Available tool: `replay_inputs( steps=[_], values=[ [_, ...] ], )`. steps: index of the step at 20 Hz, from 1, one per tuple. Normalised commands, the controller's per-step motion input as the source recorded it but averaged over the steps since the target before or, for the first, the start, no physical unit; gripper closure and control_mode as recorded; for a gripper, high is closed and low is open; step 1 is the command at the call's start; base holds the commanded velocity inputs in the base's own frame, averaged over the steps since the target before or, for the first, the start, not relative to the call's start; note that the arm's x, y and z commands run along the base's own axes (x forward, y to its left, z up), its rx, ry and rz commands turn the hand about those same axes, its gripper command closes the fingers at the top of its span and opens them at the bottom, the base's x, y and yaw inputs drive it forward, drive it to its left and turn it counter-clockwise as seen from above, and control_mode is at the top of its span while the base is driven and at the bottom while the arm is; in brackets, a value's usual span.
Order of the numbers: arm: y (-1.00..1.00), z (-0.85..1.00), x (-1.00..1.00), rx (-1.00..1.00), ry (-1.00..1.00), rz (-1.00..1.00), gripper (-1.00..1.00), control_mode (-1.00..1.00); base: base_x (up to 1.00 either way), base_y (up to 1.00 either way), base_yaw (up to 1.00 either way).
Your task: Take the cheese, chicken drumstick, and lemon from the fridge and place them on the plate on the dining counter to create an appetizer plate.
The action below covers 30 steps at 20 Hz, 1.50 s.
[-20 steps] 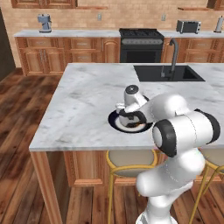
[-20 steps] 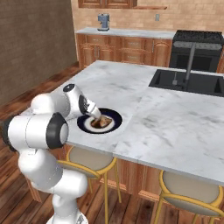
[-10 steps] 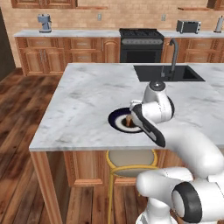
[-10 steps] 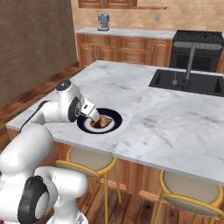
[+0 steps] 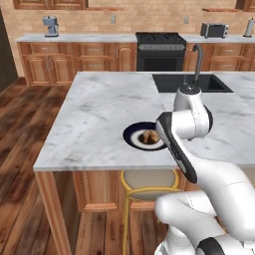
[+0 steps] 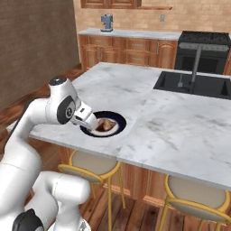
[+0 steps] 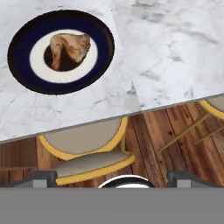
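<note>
The plate (image 7: pixel 61 51), navy-rimmed with a white centre, lies near the front edge of the dining counter (image 5: pixel 99 109). On it rests the golden-brown chicken drumstick (image 7: pixel 69 49), also visible from the base as a brown lump (image 5: pixel 149 136) (image 6: pixel 106 125). My gripper (image 7: pixel 113 178) is open and empty. Its two dark fingertips stand far apart, and it looks down past the counter's edge with the plate off to one side. From the right base camera the gripper (image 6: pixel 90 124) hangs just above the plate's near-left rim (image 6: pixel 115 118). Cheese, lemon and fridge are out of view.
A black sink (image 5: pixel 191 82) with a faucet (image 5: pixel 197 60) sits at the counter's far right. Yellow-framed stools (image 7: pixel 87 153) (image 6: pixel 90 164) stand under the front edge. A black range (image 5: pixel 160 50), a coffee machine (image 5: pixel 50 25) and a toaster (image 5: pixel 214 30) line the back wall.
The arm has swung round and the hand has drawn back from over the plate toward the counter's front edge. The drumstick stays on the plate.
</note>
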Motion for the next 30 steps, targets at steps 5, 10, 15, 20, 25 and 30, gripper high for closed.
replay_inputs(
  steps=[5, 10, 15, 20, 25, 30],
  values=[
    [0.0, 0.0, 0.0, 0.0, 0.0, 0.0, -1.0, 1.0, -0.98, -0.08, -0.09],
    [0.0, 0.0, 0.0, 0.0, 0.0, 0.0, -1.0, 1.0, -0.97, -0.76, -0.4],
    [0.0, 0.0, 0.0, 0.0, 0.0, 0.0, -1.0, 1.0, -0.61, -1.0, -0.27],
    [0.0, 0.0, 0.0, 0.0, 0.0, 0.0, -1.0, 1.0, -0.12, -1.0, -0.37],
    [0.0, 0.0, 0.0, 0.0, 0.0, 0.0, -1.0, 1.0, 0.0, -1.0, -0.37],
    [0.0, 0.0, 0.0, 0.0, 0.0, 0.0, -1.0, 1.0, 0.02, -1.0, -0.23]
  ],
)
